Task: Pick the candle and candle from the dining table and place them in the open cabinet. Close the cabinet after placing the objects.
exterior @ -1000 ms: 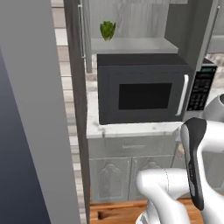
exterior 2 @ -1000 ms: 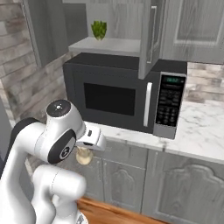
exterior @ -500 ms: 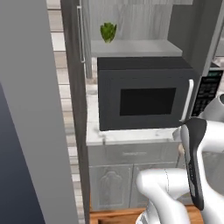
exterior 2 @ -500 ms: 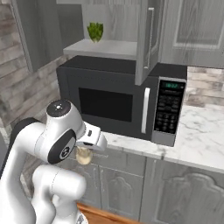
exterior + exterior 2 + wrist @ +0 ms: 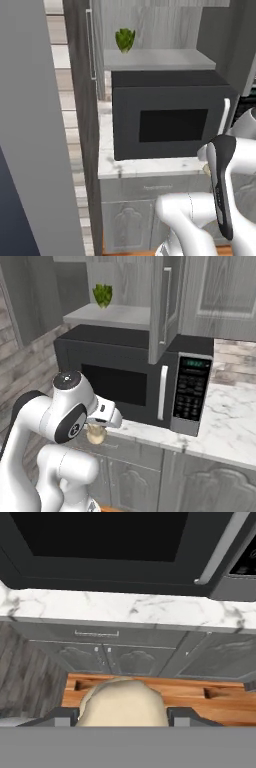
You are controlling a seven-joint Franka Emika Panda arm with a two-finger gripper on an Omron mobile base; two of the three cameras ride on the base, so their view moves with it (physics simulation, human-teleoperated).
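Observation:
My gripper (image 5: 122, 718) is shut on a cream, rounded candle (image 5: 121, 707) that bulges between the two dark fingertips. From the right base view the candle (image 5: 96, 435) hangs under the hand (image 5: 102, 417), in front of the counter's edge and below the microwave. The cabinet stands open above, with its pale grey shelf (image 5: 157, 60) (image 5: 107, 315) showing between the doors. Its right door (image 5: 164, 306) swings out over the microwave. The dining table is out of view.
A black microwave (image 5: 170, 120) (image 5: 130, 373) sits on the white marble counter (image 5: 125, 607) under the shelf. A small green plant (image 5: 124, 39) (image 5: 102, 294) stands at the back of the shelf. Grey base cabinets (image 5: 115, 657) and a wooden floor lie below.
The whole picture has shifted a little, so the camera has moved with the base. The candle stays in the shut gripper.

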